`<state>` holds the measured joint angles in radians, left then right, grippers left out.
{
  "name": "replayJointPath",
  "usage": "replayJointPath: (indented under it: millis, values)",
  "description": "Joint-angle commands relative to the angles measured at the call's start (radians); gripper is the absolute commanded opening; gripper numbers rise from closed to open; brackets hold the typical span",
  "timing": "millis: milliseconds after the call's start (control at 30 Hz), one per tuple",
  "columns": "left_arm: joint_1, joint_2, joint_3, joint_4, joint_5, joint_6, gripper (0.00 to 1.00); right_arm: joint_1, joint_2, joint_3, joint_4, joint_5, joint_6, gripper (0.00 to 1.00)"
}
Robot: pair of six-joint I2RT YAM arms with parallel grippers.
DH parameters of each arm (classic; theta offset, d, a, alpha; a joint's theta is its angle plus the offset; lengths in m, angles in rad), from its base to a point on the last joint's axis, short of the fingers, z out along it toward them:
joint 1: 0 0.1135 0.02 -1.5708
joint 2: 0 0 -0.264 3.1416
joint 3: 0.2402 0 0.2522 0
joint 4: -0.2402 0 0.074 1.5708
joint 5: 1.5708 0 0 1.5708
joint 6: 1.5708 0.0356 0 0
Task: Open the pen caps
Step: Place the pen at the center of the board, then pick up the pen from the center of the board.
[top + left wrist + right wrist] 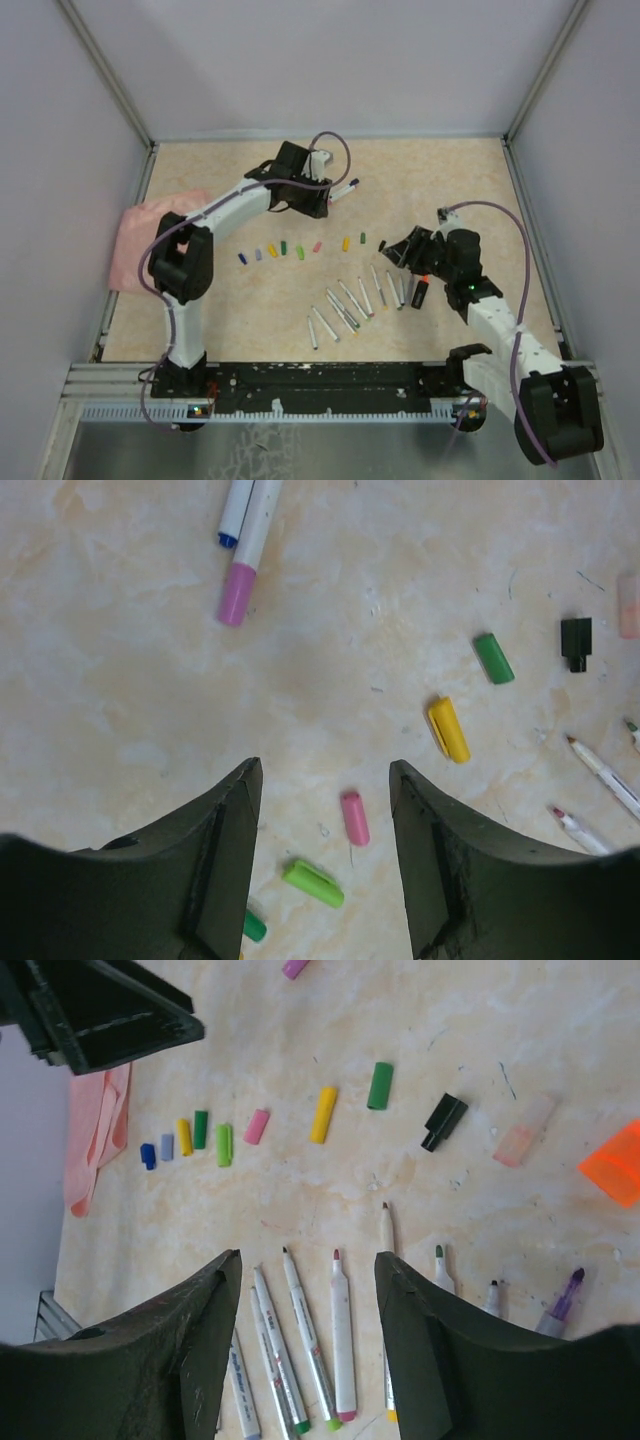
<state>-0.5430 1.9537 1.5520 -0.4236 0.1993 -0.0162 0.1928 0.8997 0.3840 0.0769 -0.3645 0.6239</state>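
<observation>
Loose pen caps lie in a row across the table, from a blue one (242, 258) to a black one (382, 243). In the right wrist view I see blue (148, 1155), yellow (323, 1114), green (379, 1085), black (444, 1121) and orange (612, 1165) caps. Several uncapped pens (350, 300) fan out below them (343, 1345). Two capped pens (345, 187), one pink-capped (237, 593) and one blue-capped (228, 538), lie just beyond my left gripper (325, 765), which is open and empty above a pink cap (354, 817). My right gripper (308, 1255) is open and empty above the uncapped pens.
A pink cloth (135, 245) lies at the table's left edge and also shows in the right wrist view (95, 1140). A dark highlighter with an orange tip (420, 292) lies under the right arm. Walls enclose the table on three sides.
</observation>
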Motion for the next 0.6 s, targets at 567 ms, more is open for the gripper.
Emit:
replayJointPath:
  millis: [567]
  values:
    - [0.003,0.429,0.518,-0.152,-0.046,0.214,0.46,-0.060,0.196,0.153,0.161,-0.150,-0.044,0.57]
